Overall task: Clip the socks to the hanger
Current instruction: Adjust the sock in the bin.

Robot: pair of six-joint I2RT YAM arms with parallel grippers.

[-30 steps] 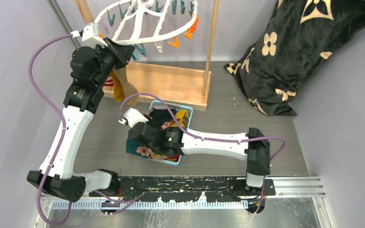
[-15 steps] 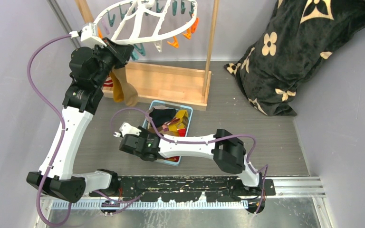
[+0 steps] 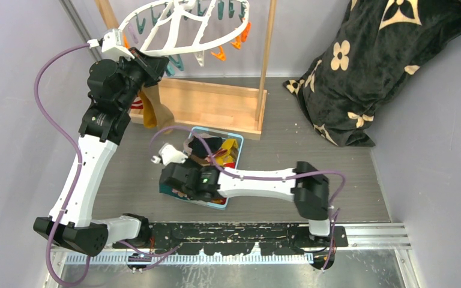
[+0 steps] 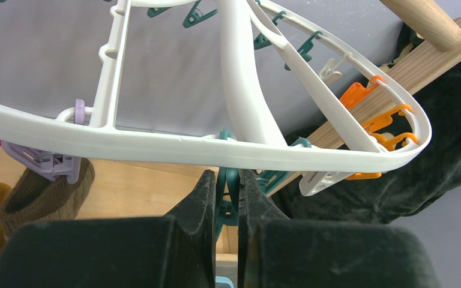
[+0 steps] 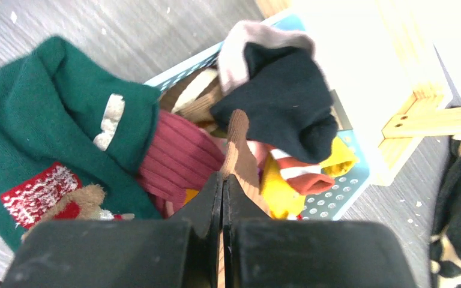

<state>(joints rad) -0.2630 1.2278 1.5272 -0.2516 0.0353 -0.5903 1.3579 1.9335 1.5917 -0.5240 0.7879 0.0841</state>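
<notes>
The white oval hanger (image 3: 174, 37) hangs in the wooden stand, and its rim (image 4: 156, 147) crosses the left wrist view. My left gripper (image 4: 229, 183) is just under that rim, shut on a teal clip (image 4: 230, 180); from above the left gripper (image 3: 156, 63) is at the hanger's near left edge. A brown sock (image 4: 39, 201) hangs from a lilac clip (image 4: 42, 163). My right gripper (image 5: 222, 180) is shut on a tan-brown sock (image 5: 240, 147) over the pile of socks (image 3: 216, 150) in the blue basket (image 5: 336, 201).
The light wooden stand base (image 3: 216, 105) lies behind the basket. A large black flower-patterned blanket (image 3: 366, 66) is piled at the back right. In the basket lie a green sock (image 5: 54, 120), a maroon one (image 5: 180, 156), a black one (image 5: 282, 102) and a mustard one (image 5: 282, 186).
My right gripper has gone from partly open to shut, closing on the tan-brown sock, as the right arm swung left and then back over the basket. The left arm stays put.
</notes>
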